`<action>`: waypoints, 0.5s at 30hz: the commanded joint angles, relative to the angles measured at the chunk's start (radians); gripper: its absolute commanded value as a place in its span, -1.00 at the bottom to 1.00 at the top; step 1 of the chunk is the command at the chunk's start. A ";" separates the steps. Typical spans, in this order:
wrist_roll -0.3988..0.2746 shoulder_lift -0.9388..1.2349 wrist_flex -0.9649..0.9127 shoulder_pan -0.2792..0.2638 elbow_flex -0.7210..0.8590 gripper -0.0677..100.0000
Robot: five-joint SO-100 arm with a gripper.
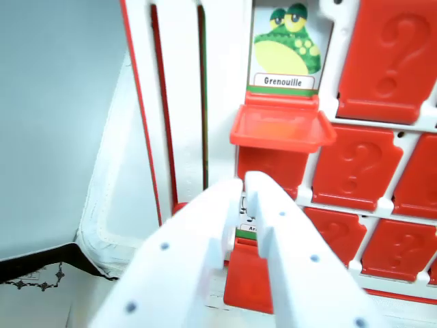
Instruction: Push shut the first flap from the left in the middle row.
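A white game board (229, 82) carries rows of red flaps with question marks. At its left column, the top flap (280, 130) is open, jutting out from the board, showing a frog card (285, 42) labelled "Grenouille". Below it a red flap (276, 167) stands against the board, partly hidden by my fingers. Lower still, another flap (247, 277) is folded down under a sliver of card label (246, 229). My white gripper (244, 195) fills the lower middle of the wrist view. Its jaws are nearly together with nothing between them, and the tips sit just in front of the left column.
Other flaps (351, 167) toward the wrist view's right all stand shut. The board's red-trimmed white frame (164, 123) runs down the wrist view's left. Beyond it lie a pale grey surface (54, 116) and a white sheet with a black edge (95, 232) and a dark printed pattern (41, 273).
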 commanded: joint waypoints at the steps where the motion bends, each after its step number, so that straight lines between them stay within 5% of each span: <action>1: 0.008 0.117 0.006 0.002 -0.044 -1.00; 15: 0.005 0.163 0.097 0.026 -0.074 -1.00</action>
